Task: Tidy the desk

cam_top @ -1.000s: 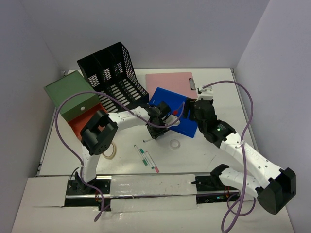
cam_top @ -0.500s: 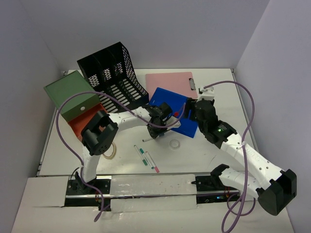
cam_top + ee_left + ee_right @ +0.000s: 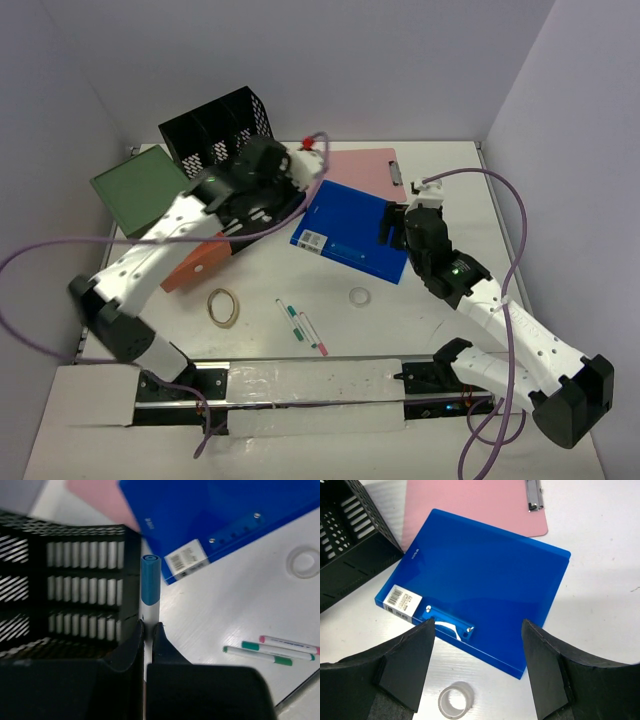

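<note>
Left and right arms over the desk (image 3: pixel 420 320), the white tabletop lying under everything and filling the view between the pale walls.

Risk: my left gripper (image 3: pixel 148 627) is pinching a blue-capped marker (image 3: pixel 150 587) by its lower white barrel only, so most of the marker is sticking out toward 12 o'clock. With so narrow a hold it is liable to swing or slide if the cap is knocking against the black file rack (image 3: pixel 65 580) at 9 o'clock. A release here is likely to send it onto the rack's wall or down to the tabletop; whether the marker is hanging over a compartment or just outside the rim, I cannot tell from the wrist view. My right gripper (image 3: pixel 477 625) is holding still, too high to nudge the blue binder (image 3: pixel 480 580) onto the pink clipboard (image 3: pixel 470 500) at 12 o'clock.

Pose: my left arm is reaching up toward 1 to 2 o'clock, jaws clamped on the marker. My right arm is stretching toward 10 to 11 o'clock, jaws spread wide and holding nothing, hovering above the binder's near edge.
</note>
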{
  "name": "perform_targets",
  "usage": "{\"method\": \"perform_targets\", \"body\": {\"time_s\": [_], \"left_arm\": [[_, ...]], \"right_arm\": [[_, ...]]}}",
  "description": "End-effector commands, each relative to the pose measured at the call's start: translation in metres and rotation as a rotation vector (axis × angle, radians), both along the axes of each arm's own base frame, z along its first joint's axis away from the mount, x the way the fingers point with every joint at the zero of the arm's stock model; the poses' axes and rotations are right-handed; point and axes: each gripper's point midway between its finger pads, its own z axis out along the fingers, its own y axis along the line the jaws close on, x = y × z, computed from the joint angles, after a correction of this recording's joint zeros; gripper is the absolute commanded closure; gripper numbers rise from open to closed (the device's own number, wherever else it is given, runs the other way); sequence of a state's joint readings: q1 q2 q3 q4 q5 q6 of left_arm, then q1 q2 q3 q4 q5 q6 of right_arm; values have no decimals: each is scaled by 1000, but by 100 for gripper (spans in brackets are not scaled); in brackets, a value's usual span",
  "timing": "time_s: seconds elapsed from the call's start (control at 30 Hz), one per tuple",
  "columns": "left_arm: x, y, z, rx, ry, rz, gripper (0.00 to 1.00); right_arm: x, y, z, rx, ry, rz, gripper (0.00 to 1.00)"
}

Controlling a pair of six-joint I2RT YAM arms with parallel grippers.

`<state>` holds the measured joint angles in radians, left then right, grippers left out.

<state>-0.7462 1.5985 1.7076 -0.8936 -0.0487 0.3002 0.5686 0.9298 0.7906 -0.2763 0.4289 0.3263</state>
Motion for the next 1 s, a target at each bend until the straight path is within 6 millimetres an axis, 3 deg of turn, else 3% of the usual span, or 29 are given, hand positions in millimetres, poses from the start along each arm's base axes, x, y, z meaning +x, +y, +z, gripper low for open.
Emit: {"method": "perform_targets", "body": {"time_s": [0.0,0.1,0.2,0.4,0.53,0.67,0.83,0.93,0.97], "left_arm": [[4,80,13,76,-44,171,100],[-2,134,-5,92,16,266,100],[-9,160,-9,81,4,315,100],[-14,198,-42,136,27,380,100],[-9,221,-49,188,1,429,100],[-7,229,-56,208,-6,424,100],[-15,226,-74,226,52,366,78],[-15,230,-77,238,55,387,53],[-15,230,-76,236,56,390,48]], "right_arm": [[3,5,10,53,-43,4,24],[3,7,10,56,-45,12,24],[3,11,8,62,-45,32,24],[0,33,4,91,-3,142,25],[-2,38,-1,107,15,162,26],[-4,41,-3,124,21,177,26],[-8,51,-8,137,45,228,26],[-14,65,-21,146,102,302,26],[-16,70,-25,147,124,323,27]]}}
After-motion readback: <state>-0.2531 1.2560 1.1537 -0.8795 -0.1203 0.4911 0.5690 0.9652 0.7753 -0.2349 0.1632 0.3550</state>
